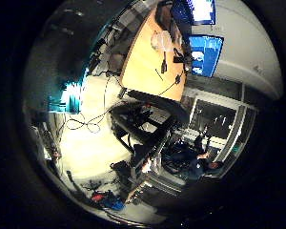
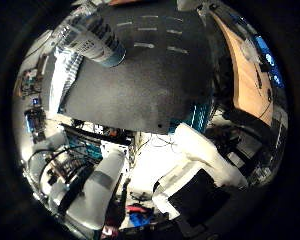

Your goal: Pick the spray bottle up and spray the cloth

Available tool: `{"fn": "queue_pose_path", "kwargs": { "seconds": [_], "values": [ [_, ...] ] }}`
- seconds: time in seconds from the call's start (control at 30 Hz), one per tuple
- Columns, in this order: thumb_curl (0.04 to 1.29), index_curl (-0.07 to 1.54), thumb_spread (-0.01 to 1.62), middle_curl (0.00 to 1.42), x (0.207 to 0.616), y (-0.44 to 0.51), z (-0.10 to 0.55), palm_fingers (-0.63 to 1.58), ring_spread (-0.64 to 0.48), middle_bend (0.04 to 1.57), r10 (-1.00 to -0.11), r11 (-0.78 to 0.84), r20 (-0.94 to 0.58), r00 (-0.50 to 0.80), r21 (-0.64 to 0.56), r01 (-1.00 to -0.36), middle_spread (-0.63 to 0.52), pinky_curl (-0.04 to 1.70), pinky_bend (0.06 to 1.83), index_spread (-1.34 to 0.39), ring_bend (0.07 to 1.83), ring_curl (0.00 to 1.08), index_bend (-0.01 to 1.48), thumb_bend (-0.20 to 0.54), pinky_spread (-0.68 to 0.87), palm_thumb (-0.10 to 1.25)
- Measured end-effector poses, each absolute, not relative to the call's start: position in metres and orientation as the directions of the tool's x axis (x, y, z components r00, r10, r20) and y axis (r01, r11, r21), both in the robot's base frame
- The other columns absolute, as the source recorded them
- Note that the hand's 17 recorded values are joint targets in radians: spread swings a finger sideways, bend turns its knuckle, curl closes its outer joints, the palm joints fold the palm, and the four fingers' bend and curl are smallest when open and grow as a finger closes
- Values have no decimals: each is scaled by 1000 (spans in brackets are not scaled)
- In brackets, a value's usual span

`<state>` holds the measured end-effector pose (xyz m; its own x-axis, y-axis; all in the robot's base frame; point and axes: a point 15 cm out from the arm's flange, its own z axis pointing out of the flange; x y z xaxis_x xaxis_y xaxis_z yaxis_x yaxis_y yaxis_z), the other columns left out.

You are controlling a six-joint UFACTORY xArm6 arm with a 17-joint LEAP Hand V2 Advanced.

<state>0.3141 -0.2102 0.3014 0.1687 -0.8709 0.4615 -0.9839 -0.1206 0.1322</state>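
In the right thumb side palm view a spray bottle (image 2: 90, 36) with a white printed label and a blue part stands on a dark grey table top (image 2: 140, 85), near one of its edges. The view looks down on the table from some height, so my right hand is over the table and away from the bottle. The frames do not show the state of the hand. White rounded parts (image 2: 205, 155) beyond the table's edge look like the arm's body.
White marks (image 2: 145, 28) lie on the dark table beyond the bottle. The right little finger side palm view shows the room: a wooden desk (image 1: 148, 52) with monitors (image 1: 205, 52), a black chair (image 1: 133, 124) and a pale floor (image 1: 86, 143).
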Motion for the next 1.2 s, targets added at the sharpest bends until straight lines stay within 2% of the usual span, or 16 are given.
{"fn": "queue_pose_path", "kwargs": {
  "seconds": [0.57,1.2],
  "values": [
    [294,313,1171,315,312,-213,293,186,162,184,-874,-119,457,163,123,-985,78,295,372,-315,246,266,170,-16,351,758],
    [291,306,1171,320,298,-168,271,193,160,189,-966,-85,236,107,104,-991,74,298,367,-299,250,266,168,-16,349,759]
  ]
}}
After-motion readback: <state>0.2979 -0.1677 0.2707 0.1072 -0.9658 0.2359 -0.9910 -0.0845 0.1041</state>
